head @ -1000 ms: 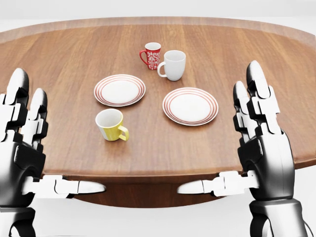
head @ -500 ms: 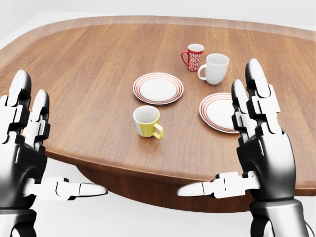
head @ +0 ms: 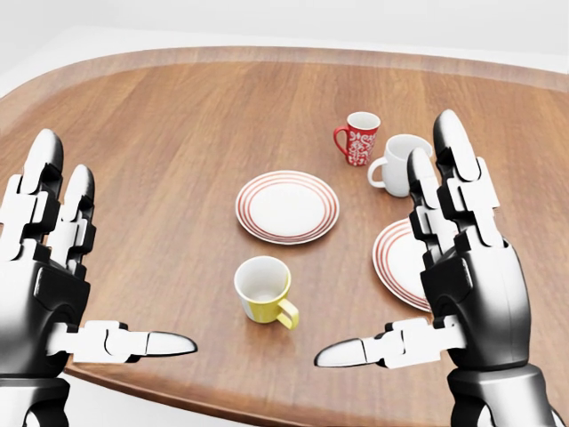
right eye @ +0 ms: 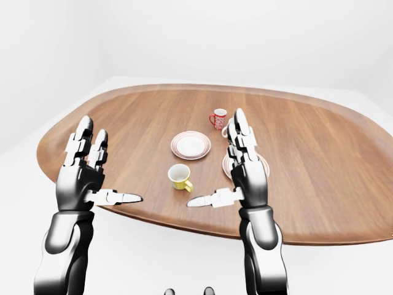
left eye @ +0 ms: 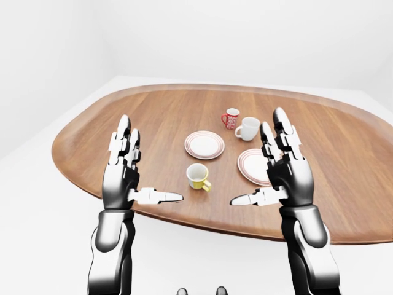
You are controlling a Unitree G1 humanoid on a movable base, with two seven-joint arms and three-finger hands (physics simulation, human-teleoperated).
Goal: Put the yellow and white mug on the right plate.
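Camera moved closer; three mugs point(head: 264, 289), two plates point(head: 286, 206) (seemingly).

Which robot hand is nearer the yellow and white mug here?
Right, narrowly. In the head view the right robot hand stands open just right of the yellow and white mug; the left robot hand, also open, is farther off left.

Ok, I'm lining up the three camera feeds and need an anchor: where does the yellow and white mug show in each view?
Left-eye view: yellow and white mug just left of centre, below the left plate.
Head view: low centre, again below that plate, between the two raised hands.
Right-eye view: left of centre, below the plate.
Shared landmark: the red patterned mug, up and to the right of the left plate in all three.
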